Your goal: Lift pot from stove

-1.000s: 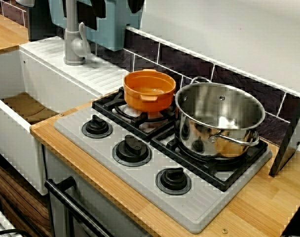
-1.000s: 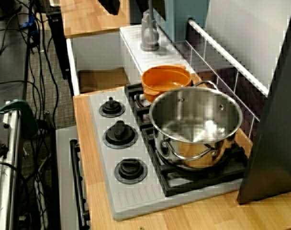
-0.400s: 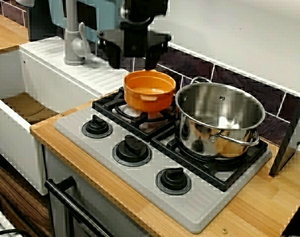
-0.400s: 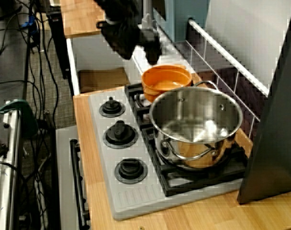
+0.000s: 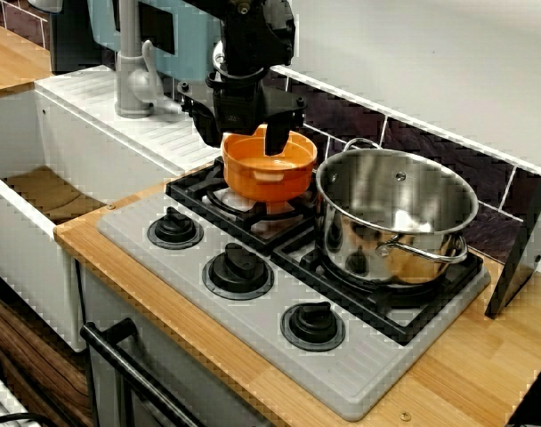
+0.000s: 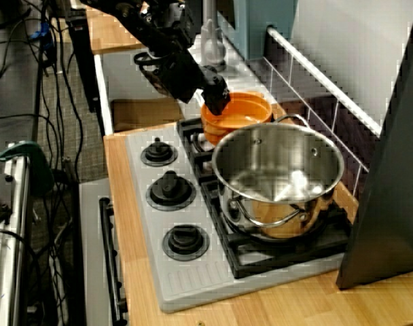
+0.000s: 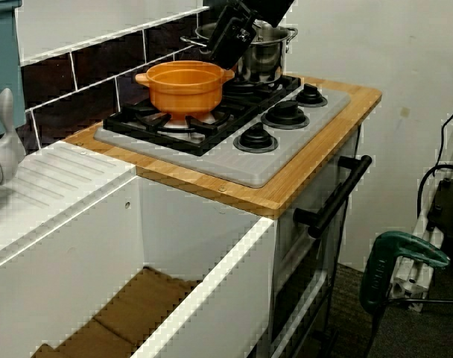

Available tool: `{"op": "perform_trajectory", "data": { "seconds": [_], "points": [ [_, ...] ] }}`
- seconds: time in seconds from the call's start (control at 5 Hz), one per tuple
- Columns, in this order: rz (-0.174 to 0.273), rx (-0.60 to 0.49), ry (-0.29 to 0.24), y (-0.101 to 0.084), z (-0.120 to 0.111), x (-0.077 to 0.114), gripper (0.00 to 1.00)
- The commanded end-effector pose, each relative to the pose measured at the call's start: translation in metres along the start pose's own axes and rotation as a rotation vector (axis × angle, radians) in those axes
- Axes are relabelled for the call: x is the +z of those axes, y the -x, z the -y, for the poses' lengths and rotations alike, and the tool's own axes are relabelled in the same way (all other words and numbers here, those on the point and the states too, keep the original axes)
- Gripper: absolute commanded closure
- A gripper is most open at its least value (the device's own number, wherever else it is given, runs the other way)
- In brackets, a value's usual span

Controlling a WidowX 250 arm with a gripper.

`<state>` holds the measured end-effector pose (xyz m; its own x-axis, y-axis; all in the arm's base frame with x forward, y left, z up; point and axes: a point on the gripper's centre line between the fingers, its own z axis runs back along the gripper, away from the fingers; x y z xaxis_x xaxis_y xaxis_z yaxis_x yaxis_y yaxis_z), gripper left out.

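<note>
Dropped from above the backsplash down onto the pot (image 5: 269, 163) within the last half second: gripper (image 5: 244, 135) now low at the orange rim, spread wide, one finger dipping inside the bowl, the other apparently outside the rear wall. Pot unmoved, seated on the back-left grate of the stove (image 5: 253, 294), close beside the steel pot (image 5: 395, 213). Best settled a touch deeper, squeezed squarely on the rim, then raised straight up, clear of that neighbour.
</note>
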<state>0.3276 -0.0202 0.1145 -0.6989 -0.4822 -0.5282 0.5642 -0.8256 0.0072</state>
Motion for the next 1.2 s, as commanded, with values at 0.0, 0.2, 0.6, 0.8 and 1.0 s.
{"op": "perform_trajectory", "data": {
  "seconds": [0.0,0.2,0.6,0.8,1.0],
  "points": [
    [-0.009,0.035,0.003,0.016,0.002,0.005,0.0],
    [-0.025,0.058,0.016,0.026,0.005,0.007,0.0],
    [-0.05,0.072,0.067,0.038,0.02,-0.011,0.0],
    [-0.044,0.074,0.083,0.041,0.024,-0.018,0.0],
    [-0.031,0.069,0.101,0.041,0.028,-0.025,0.0]
  ]
}}
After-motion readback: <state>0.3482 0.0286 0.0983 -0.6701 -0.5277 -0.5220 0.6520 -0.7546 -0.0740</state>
